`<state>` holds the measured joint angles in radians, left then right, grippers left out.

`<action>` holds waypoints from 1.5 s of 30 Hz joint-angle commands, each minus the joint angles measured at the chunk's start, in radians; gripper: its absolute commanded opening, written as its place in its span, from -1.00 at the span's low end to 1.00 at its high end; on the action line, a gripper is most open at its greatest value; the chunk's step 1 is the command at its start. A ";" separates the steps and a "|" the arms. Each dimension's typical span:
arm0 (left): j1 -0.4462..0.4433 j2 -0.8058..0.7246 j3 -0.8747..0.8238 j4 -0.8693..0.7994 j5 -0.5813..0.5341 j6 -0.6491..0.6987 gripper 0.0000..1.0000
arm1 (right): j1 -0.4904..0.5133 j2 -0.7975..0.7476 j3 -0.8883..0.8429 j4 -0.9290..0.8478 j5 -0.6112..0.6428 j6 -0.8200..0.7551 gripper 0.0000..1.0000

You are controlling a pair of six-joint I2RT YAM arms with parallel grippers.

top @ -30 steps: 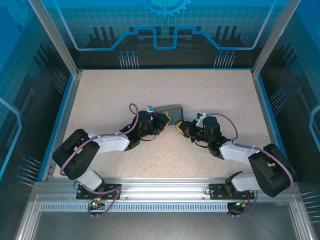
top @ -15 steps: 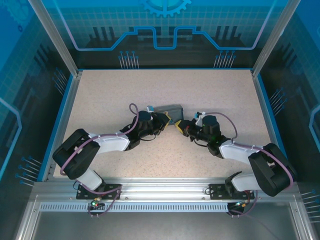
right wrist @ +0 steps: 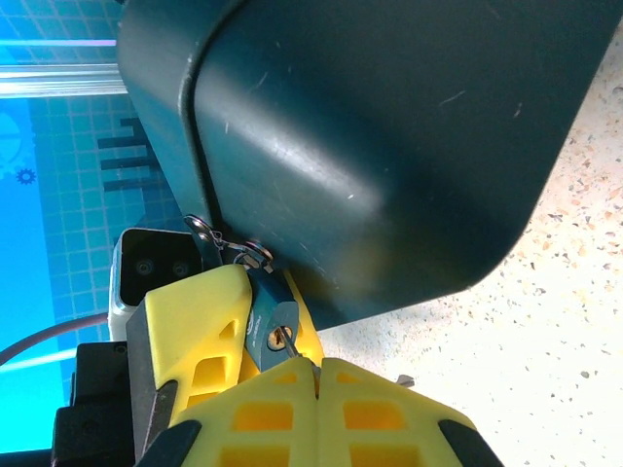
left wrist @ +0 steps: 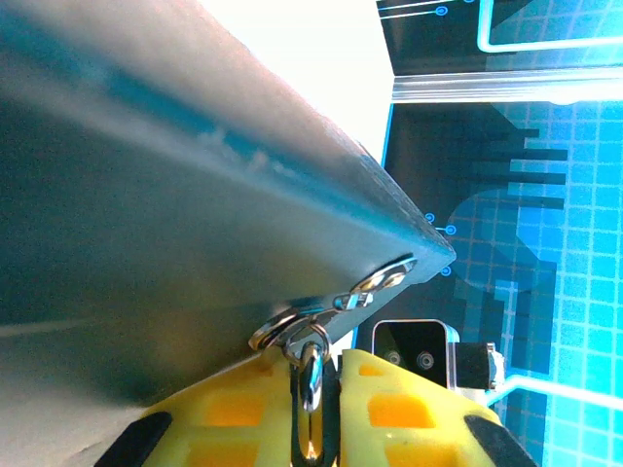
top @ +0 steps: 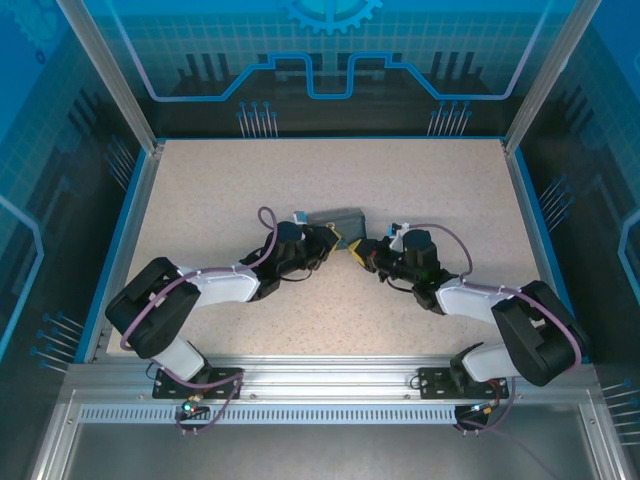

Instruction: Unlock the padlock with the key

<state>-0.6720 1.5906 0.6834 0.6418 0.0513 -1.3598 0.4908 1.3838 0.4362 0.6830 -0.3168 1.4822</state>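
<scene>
A small blue padlock (right wrist: 265, 313) hangs from the hasp (left wrist: 384, 280) of a dark grey-blue box (right wrist: 370, 146) (top: 335, 218). My left gripper (left wrist: 326, 389) (top: 337, 240) is shut on the padlock, whose silver shackle (left wrist: 311, 368) runs up between the yellow fingers (right wrist: 190, 321). The key (right wrist: 295, 350), a thin metal shaft, has its tip in the padlock's keyhole (right wrist: 279, 338). My right gripper (right wrist: 316, 368) (top: 358, 250) is shut on the key's other end, and its fingers hide the key's head.
The box sits mid-table on a speckled beige surface (top: 330, 170), with open room around it. Blue walls and aluminium posts (top: 110, 75) enclose the table. A tiny metal bit (right wrist: 404, 380) lies on the surface beside my right fingers.
The right arm's elbow has shifted slightly to the left. Both grippers keep their hold, and the box has not moved.
</scene>
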 commanded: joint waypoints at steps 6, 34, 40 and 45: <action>-0.009 0.003 0.002 0.073 0.009 -0.007 -1.00 | 0.011 0.037 0.034 0.056 0.025 0.016 -1.00; -0.009 -0.022 -0.013 0.064 -0.002 -0.005 -1.00 | 0.002 0.050 0.001 0.041 0.060 0.009 -1.00; -0.009 -0.021 -0.014 0.068 -0.004 -0.006 -1.00 | 0.015 0.049 0.015 0.047 0.084 0.042 -1.00; -0.009 -0.017 -0.016 0.072 -0.010 -0.010 -1.00 | 0.058 0.041 0.047 0.023 0.121 0.070 -1.00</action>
<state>-0.6701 1.5906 0.6777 0.6426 0.0139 -1.3617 0.5175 1.4288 0.4477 0.7258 -0.2569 1.5242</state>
